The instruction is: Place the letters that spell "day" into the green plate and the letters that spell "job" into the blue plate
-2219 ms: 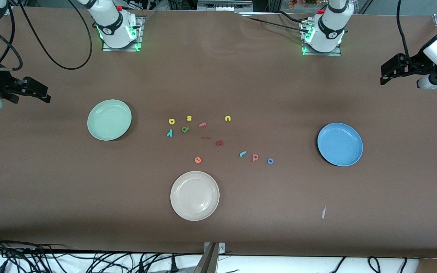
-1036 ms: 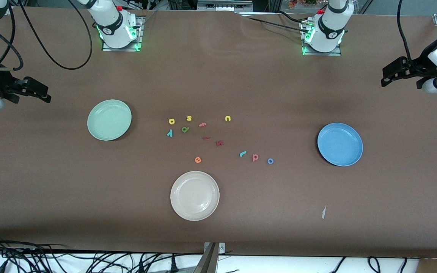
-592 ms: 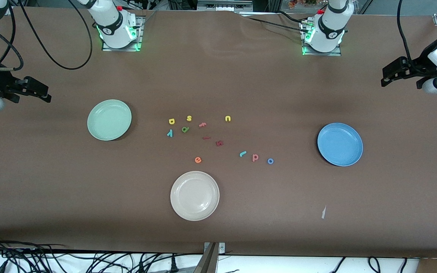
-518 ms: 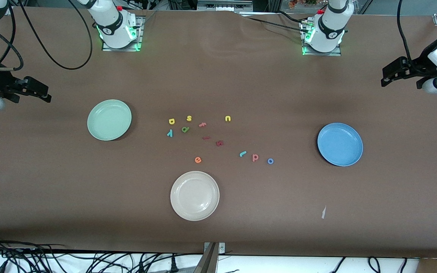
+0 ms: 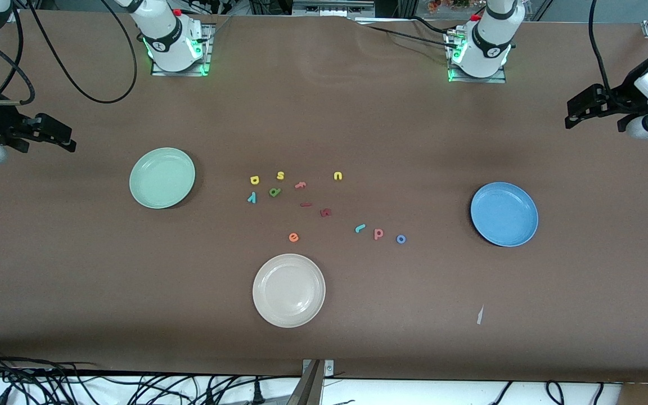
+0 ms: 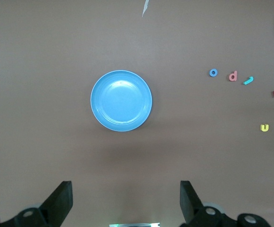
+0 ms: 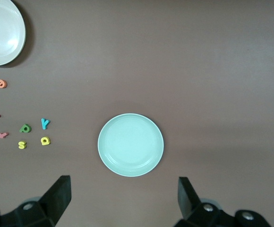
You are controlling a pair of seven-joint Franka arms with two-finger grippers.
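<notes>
The green plate (image 5: 162, 178) lies toward the right arm's end, the blue plate (image 5: 504, 214) toward the left arm's end. Between them lie the yellow d (image 5: 254, 180), green a (image 5: 274, 192) and teal y (image 5: 252, 197), and nearer the blue plate the teal j (image 5: 360, 228), pink b (image 5: 378, 233) and blue o (image 5: 401, 239). My right gripper (image 5: 71, 142) hangs open and empty at its table end, looking down on the green plate (image 7: 131, 145). My left gripper (image 5: 570, 112) hangs open and empty at the other end, over the table beside the blue plate (image 6: 121, 100).
A cream-white plate (image 5: 288, 290) sits nearer the front camera than the letters. Other letters lie among them: yellow s (image 5: 280, 175), yellow u (image 5: 338, 176), pink f (image 5: 300, 184), orange e (image 5: 293, 237) and two dark red pieces (image 5: 325, 212). A paper scrap (image 5: 479, 315) lies near the front edge.
The left arm's wrist shifted slightly at the start of the frames; since then nothing has moved. The right arm and all letters stay put.
</notes>
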